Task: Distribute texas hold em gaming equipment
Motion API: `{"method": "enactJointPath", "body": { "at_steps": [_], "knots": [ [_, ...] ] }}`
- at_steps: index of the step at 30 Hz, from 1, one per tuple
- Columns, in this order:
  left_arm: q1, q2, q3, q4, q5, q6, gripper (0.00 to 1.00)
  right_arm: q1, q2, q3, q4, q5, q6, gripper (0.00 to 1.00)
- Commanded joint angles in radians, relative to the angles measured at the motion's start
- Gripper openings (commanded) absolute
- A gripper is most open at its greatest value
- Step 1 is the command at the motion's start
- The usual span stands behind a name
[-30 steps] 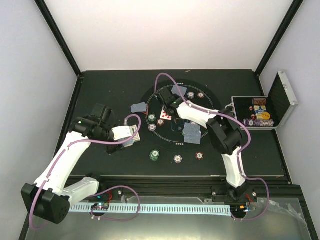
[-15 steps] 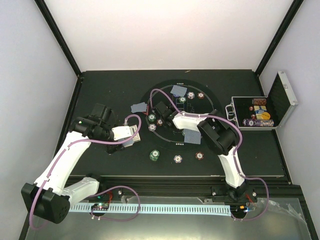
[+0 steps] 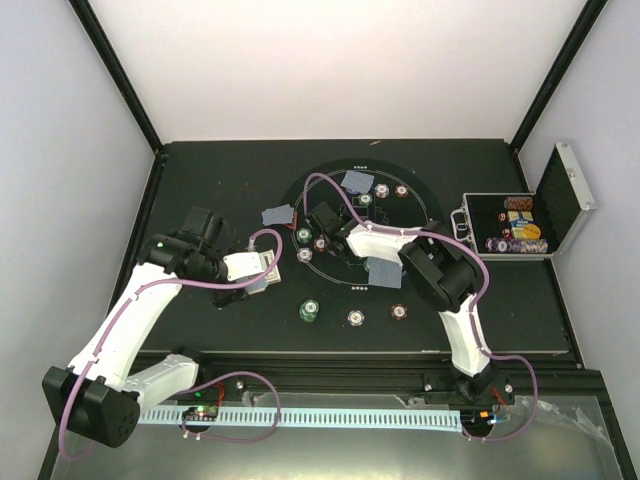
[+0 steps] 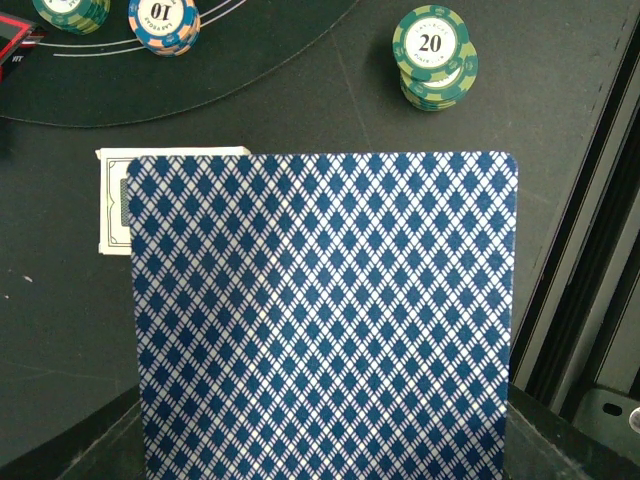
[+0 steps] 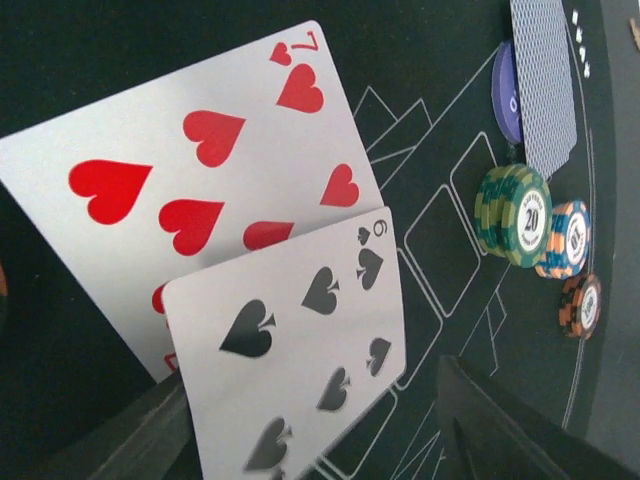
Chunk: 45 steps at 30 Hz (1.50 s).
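Observation:
In the left wrist view a playing card with a blue diamond back fills the frame. My left gripper holds it above the deck, left of the mat, its fingers hidden behind the card. My right gripper stands open low over the black mat. A face-up spades card lies between its fingers, overlapping a face-up seven of hearts. Beyond them stand a green chip stack, more chips, a purple button and a face-down card.
Face-down cards and small chip stacks lie around the mat. An open silver case with chips stands at the right. A green stack marked 20 sits near the left gripper.
My right gripper has moved a little toward the near side over the mat and opened, and the spades card now rests on the seven of hearts. The left arm has not moved.

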State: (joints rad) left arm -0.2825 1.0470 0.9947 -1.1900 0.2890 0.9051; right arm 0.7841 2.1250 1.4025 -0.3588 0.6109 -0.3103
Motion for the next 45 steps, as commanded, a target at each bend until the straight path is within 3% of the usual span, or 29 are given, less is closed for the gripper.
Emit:
{"method": "enactJointPath", "body": {
  "at_steps": [1,12,22,28,32,37,45],
  "knots": [
    [0.002,-0.017,0.047,-0.023,-0.004,0.013,0.01,0.01,-0.032,-0.022,-0.093,-0.107,0.079,0.67],
    [0.002,-0.032,0.038,-0.033,-0.009,0.021,0.02,0.0,-0.111,-0.065,-0.141,-0.24,0.194,0.67],
    [0.002,-0.023,0.034,-0.023,-0.005,0.021,0.02,-0.194,-0.183,-0.077,-0.15,-0.658,0.465,0.6],
    [0.002,-0.021,0.027,-0.015,-0.009,0.022,0.02,-0.293,-0.15,-0.064,-0.116,-0.867,0.58,0.49],
    [0.002,-0.02,0.024,-0.011,-0.013,0.023,0.02,-0.319,-0.123,-0.046,-0.117,-0.866,0.624,0.28],
    [0.002,-0.02,0.021,-0.009,-0.014,0.023,0.02,-0.33,-0.06,0.007,-0.176,-0.785,0.63,0.09],
    [0.002,-0.024,0.017,-0.007,-0.016,0.023,0.02,-0.35,-0.025,0.002,-0.19,-0.737,0.636,0.04]
  ]
}}
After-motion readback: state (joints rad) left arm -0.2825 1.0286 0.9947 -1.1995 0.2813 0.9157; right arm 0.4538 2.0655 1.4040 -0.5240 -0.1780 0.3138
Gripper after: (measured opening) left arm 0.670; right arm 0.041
